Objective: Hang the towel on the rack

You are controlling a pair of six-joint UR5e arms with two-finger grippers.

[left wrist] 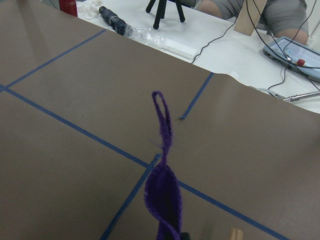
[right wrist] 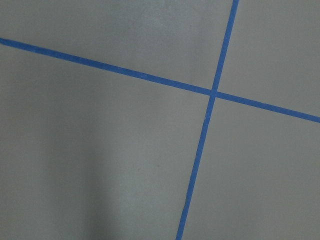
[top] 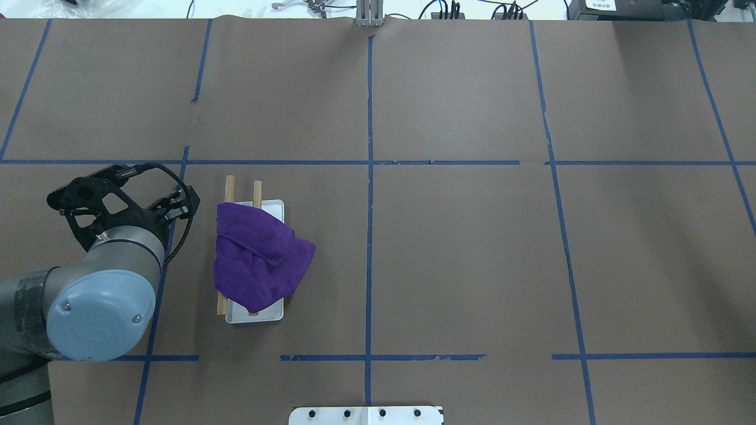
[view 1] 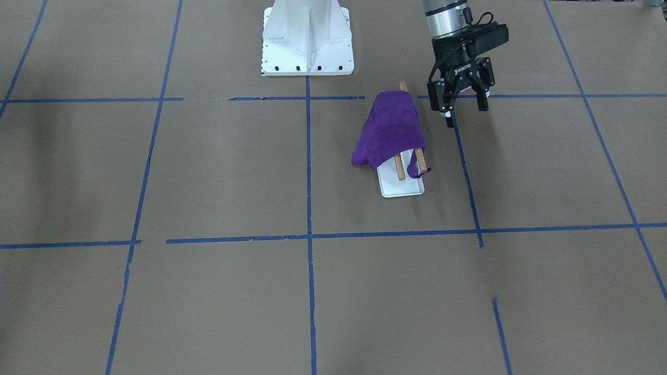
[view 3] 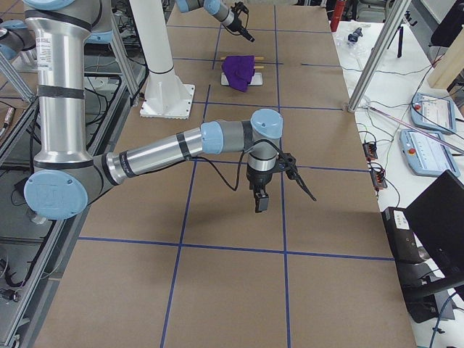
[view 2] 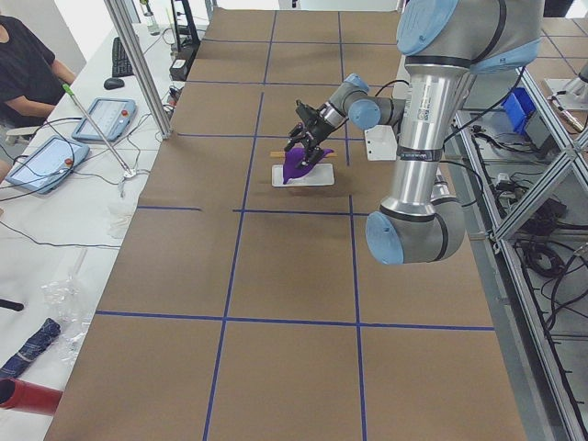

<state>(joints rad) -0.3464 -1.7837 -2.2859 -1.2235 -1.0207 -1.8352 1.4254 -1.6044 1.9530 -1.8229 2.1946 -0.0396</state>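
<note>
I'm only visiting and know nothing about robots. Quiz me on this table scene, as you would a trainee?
1. True or false: the purple towel is draped over the two wooden dowels of the rack.
2. The left gripper is: A) shut on the towel; B) open, apart from the towel; C) resting in the tray.
3. What colour are the tape lines?
Key: 1 true; 2 B; 3 blue.

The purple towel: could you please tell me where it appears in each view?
Front-facing: purple towel just right of centre.
Overhead: towel left of centre.
Exterior left: towel upper middle.
Exterior right: towel top centre.
Left wrist: towel edge, bottom centre.
Right wrist: not in it.
Shared landmark: the rack under it.
</note>
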